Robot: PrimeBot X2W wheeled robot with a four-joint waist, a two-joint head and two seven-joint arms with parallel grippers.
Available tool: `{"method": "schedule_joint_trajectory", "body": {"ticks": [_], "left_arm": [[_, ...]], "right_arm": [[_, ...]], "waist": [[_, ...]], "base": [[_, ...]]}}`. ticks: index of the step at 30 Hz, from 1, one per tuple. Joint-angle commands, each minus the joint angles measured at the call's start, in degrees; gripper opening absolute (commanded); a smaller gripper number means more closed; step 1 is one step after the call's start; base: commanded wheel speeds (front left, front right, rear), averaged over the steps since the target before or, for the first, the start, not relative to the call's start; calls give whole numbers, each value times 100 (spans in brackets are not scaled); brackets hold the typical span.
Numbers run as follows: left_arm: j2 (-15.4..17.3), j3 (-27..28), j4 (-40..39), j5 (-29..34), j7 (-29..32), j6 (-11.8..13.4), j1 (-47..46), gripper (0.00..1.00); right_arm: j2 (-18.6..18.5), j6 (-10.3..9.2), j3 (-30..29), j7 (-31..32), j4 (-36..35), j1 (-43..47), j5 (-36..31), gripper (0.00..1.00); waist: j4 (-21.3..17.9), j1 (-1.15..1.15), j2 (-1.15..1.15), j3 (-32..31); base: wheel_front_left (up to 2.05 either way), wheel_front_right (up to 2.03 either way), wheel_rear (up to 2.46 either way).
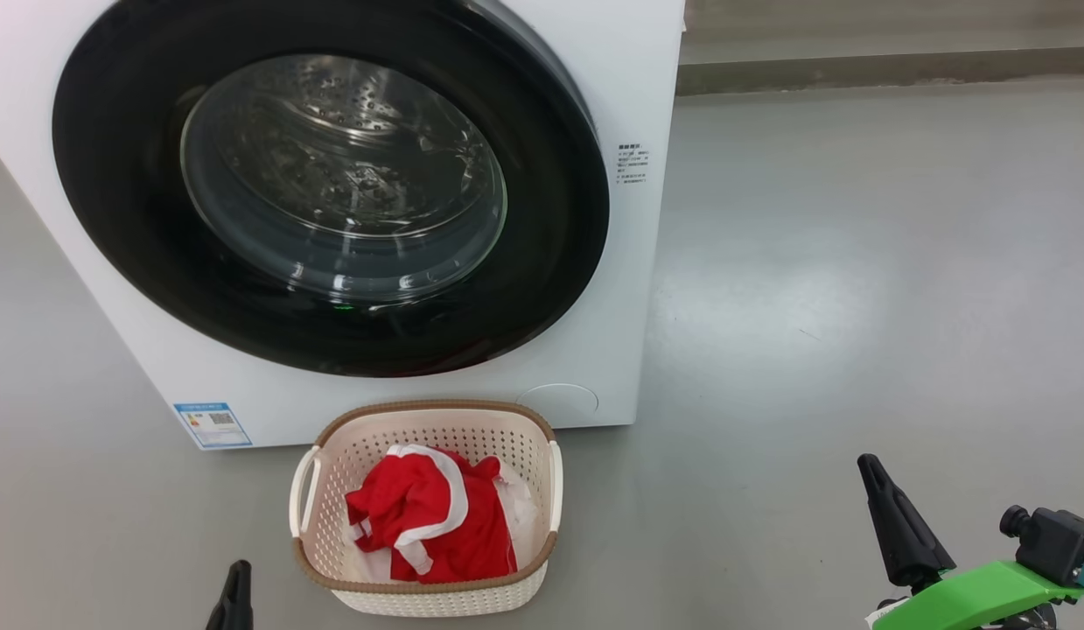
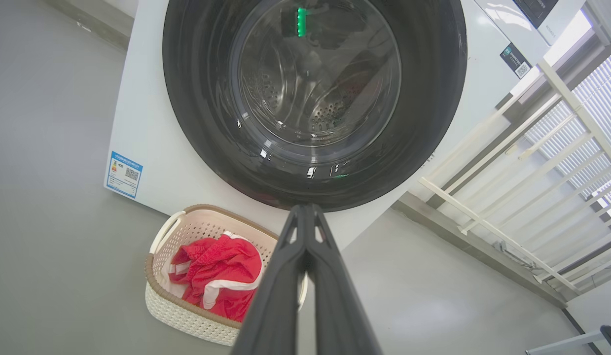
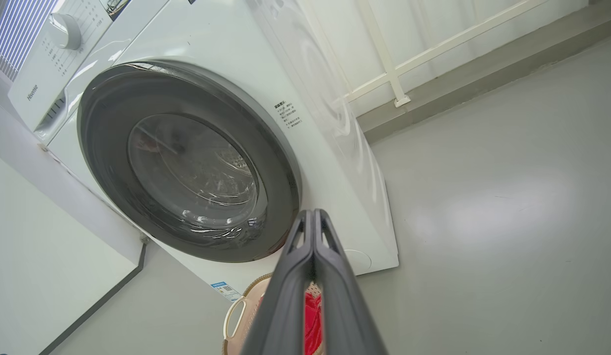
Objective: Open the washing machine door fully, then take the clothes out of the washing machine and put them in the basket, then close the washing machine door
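**A:** What does the head view show?

**B:** A white washing machine [image 1: 633, 262] takes up the upper left. Its round, black-rimmed door [image 1: 555, 227] is shut flush against the front, and the steel drum [image 1: 349, 131] shows through the glass. Bare grey floor [image 1: 856, 262] lies wide open to the right, as far as a low kerb [image 1: 856, 70]. A cream basket [image 1: 358, 455] with a brown rim stands just in front of the machine's lower edge. Red clothes [image 1: 428, 525] with white stripes are heaped inside it. A blue label [image 1: 213, 424] marks the machine's lower left corner.

**A:** And the fingers?

**B:** The left fingers [image 1: 235, 595] poke up at the bottom edge, just left of the basket. The right fingers [image 1: 900, 525] stand well apart from it at the lower right, over bare floor.

**A:** The left wrist view?

**B:** The left fingers are pressed together at the tips and hold nothing. Beyond them is the shut door. The basket with the clothes in it sits at the lower left of this view. A white railing [image 2: 487, 229] runs along the right, with open floor between it and the machine.

**A:** The right wrist view?

**B:** The right fingers are also pressed together and empty. Past them the machine stands at an angle, door shut, with a dial [image 3: 66, 30] on its top panel. A basket handle and a strip of red show behind the fingers. A white wall [image 3: 49, 256] closes off the left side. The floor on the right is open.
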Motion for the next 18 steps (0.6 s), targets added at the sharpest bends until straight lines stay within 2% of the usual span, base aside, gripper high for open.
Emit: {"method": "schedule_joint_trajectory", "body": {"ticks": [1,18], "left_arm": [[31,87,-107,-124,16,-14,-278,0],[40,113,105,-1265,313,-20,-557,0]], "right_arm": [[-37,-2,-26,15,-119,-325,103,0],[54,-3,-217,299,-16,-456,1140,0]], "waist": [[1,0,0,2],[28,0,0,62]], "base": [[0,0,0],[0,0,0]]}}
